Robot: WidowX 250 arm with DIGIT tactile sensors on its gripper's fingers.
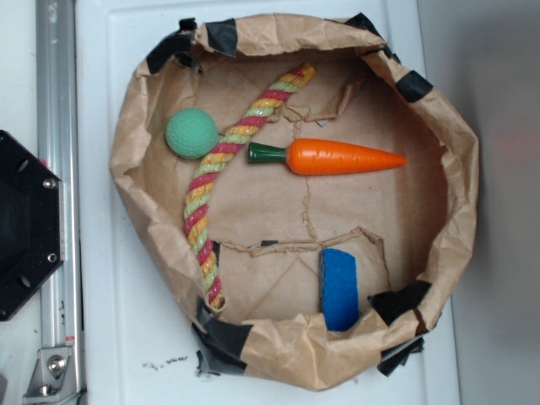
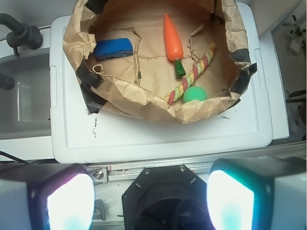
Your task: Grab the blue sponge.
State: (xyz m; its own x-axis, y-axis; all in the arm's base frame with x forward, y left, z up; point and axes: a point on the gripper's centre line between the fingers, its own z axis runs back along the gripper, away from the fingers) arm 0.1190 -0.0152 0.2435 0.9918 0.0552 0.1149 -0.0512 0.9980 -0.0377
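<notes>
Sponge (image 1: 339, 288): blue block, lying flat inside the paper nest (image 1: 456, 169), close against its taped wall, well apart from carrot (image 1: 337, 156), rope (image 1: 221, 169) and ball (image 1: 191, 133).
Claw (image 2: 149, 199): mine, fingers spread wide with nothing between them, high above and back over the arm base, far from the sponge.
Approach, as I judge it: travel over the nest, descend straight down clear of the crumpled rim, span the sponge's narrow width, close gently since foam squashes.

one blue sponge (image 1: 339, 288), one orange carrot (image 1: 342, 157), one green ball (image 1: 191, 133), one braided rope (image 1: 221, 172), one paper basin (image 1: 460, 177)
</notes>
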